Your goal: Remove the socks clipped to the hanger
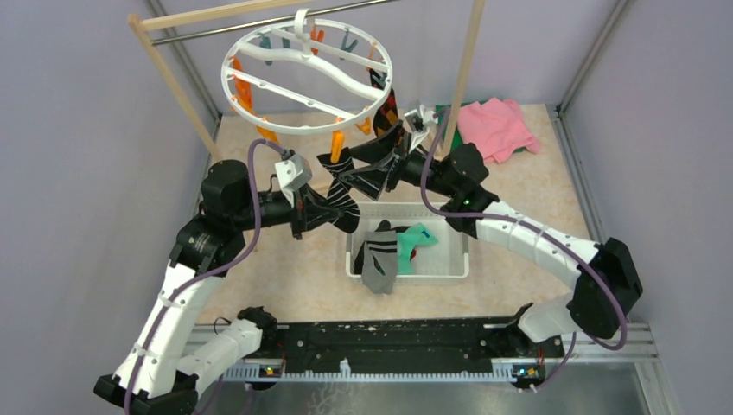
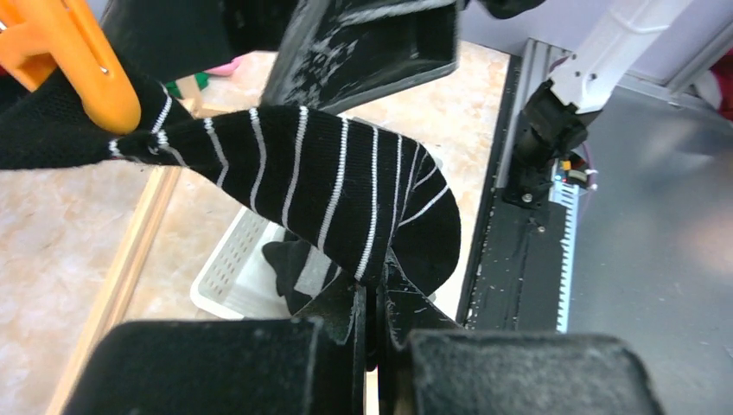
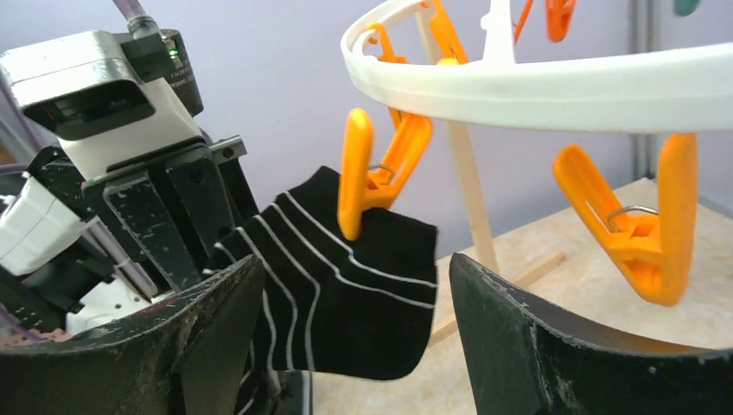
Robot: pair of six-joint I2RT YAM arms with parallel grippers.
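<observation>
1. Status: we count at least two socks already off and lying in the white basket (image 1: 449,275), a grey-black sock (image 1: 379,259) draped over its near rim and a teal sock (image 1: 419,238), with a scrap of red showing beside the teal one.
2. The striped sock (image 3: 346,285) is the one in hand. An orange clip (image 3: 372,177) under the near rim of the hanger (image 3: 562,82) bites one end, and the rest stretches down toward the left arm.
3. The left gripper (image 2: 373,298) is clamped tight on the free end of the striped sock.
4. The right gripper (image 3: 350,277) stands wide apart and carries nothing. Its fingers flank the sock just below the clip.
5. An argyle sock (image 1: 386,102) hangs clipped at the hanger's right side, untouched.
6. A neighbouring clip (image 3: 640,233) hangs bare. We cannot tell whether every far-side clip is bare.
7. We judge the task past halfway. The striped sock is gripped but not yet freed, and the argyle sock is left after it.
</observation>
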